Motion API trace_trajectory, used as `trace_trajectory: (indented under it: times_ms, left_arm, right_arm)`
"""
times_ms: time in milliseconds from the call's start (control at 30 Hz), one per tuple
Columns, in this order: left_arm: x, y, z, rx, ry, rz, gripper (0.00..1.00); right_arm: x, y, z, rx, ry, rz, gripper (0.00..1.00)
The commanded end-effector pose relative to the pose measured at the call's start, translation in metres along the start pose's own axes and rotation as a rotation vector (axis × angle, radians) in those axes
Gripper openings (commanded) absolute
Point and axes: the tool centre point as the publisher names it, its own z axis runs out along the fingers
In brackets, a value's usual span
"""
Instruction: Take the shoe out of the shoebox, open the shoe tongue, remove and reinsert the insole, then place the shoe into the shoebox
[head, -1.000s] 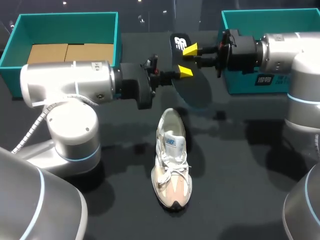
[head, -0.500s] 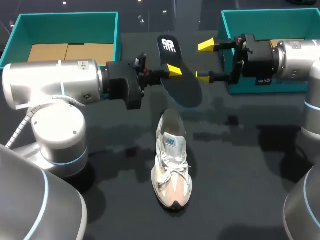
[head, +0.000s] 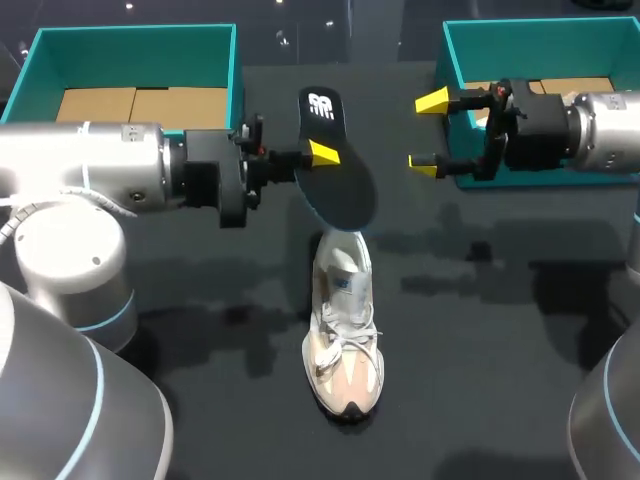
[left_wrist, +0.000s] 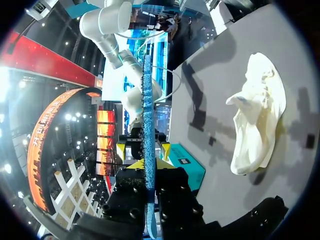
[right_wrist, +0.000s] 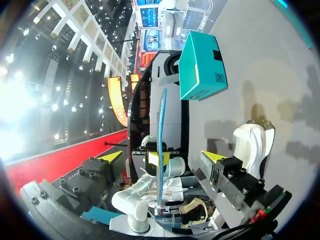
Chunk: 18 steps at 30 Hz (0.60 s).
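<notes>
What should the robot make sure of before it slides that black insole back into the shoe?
1. Grip on the insole: the left gripper is shut on its edge. Ok.
2. Right gripper out of the way: open, apart from the insole. Ok.
3. Shoe steady: sole down on the table, opening facing up. Ok.
4. Insole lined up: its lower end is over the shoe's heel in the head view, but its height above the shoe is unclear. Cannot tell.
5. Tongue pulled open far enough: cannot tell.
</notes>
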Motion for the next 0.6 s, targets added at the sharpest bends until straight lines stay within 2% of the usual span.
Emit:
trace_trajectory:
  times_ms: [33, 100, 233, 300, 400, 600]
  left_arm:
    - [0.0, -0.002, -0.005, 0.0, 0.001, 0.001, 0.0]
    - [0.0, -0.002, -0.005, 0.0, 0.001, 0.001, 0.0]
    - [-0.005, -0.003, -0.008, -0.042, 0.015, -0.243, 0.0]
    - [-0.009, -0.003, -0.013, -0.047, 0.03, -0.428, 0.0]
    - [-0.018, -0.003, -0.025, -0.007, 0.061, -0.8, 0.0]
    - [-0.018, -0.003, -0.025, -0.007, 0.061, -0.8, 0.0]
  right_arm:
    - [0.0, 0.0, 0.001, 0.0, -0.002, 0.001, 1.0]
    - [0.0, 0.0, 0.001, 0.0, -0.002, 0.001, 1.0]
    - [0.0, 0.0, 0.001, 0.0, -0.002, 0.001, 1.0]
    - [0.0, 0.0, 0.001, 0.0, -0.002, 0.001, 1.0]
    - [0.0, 0.0, 0.001, 0.0, -0.002, 0.001, 1.0]
    - [0.0, 0.0, 0.001, 0.0, -0.002, 0.001, 1.0]
